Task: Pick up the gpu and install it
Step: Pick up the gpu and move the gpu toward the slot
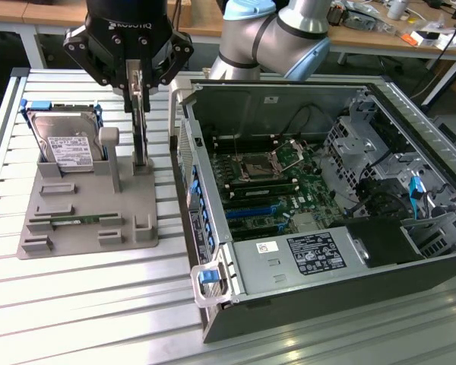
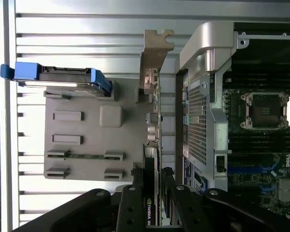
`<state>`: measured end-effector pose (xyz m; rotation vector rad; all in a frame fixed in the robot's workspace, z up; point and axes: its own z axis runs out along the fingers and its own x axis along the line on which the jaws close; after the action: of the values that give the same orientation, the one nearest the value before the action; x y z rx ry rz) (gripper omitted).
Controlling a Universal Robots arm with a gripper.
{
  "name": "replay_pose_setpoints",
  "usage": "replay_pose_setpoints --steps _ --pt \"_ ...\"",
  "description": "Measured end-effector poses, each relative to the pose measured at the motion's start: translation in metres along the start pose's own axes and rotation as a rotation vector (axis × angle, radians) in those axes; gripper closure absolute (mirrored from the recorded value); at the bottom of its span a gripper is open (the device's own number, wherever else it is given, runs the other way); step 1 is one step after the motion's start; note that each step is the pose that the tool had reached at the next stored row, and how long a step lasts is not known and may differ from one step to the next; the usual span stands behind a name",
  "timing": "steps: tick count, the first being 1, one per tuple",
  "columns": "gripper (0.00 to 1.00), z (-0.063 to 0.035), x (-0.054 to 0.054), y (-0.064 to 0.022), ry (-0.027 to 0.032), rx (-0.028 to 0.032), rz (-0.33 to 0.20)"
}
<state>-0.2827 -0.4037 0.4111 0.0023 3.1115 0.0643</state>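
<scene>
The gpu (image 1: 140, 137) is a slim black card standing on edge in the grey holder (image 1: 83, 228), left of the open computer case in the exterior view. My gripper (image 1: 139, 91) hangs straight above it, its two fingers pressed against the card's flat sides near the top edge. In the wrist view the gpu (image 2: 152, 125) runs edge-on away from my gripper (image 2: 152, 193), with its silver bracket (image 2: 153, 53) at the far end. A black finger (image 2: 135, 198) sits tight on each side of the card. The card's lower edge rests at the holder.
A hard drive (image 1: 68, 144) with blue rails and a green memory stick (image 1: 68, 220) sit in the same holder. The open computer case (image 1: 327, 266) lies on the exterior view's right, its motherboard (image 1: 273, 182) and blue slots (image 1: 254, 209) exposed. Slatted metal table (image 1: 99, 304) underneath.
</scene>
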Motion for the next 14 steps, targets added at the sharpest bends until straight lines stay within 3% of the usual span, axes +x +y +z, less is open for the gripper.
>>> replay_pose_setpoints --steps 14 --pt "0.73 -0.015 0.0 0.0006 0.0 0.0 0.0"
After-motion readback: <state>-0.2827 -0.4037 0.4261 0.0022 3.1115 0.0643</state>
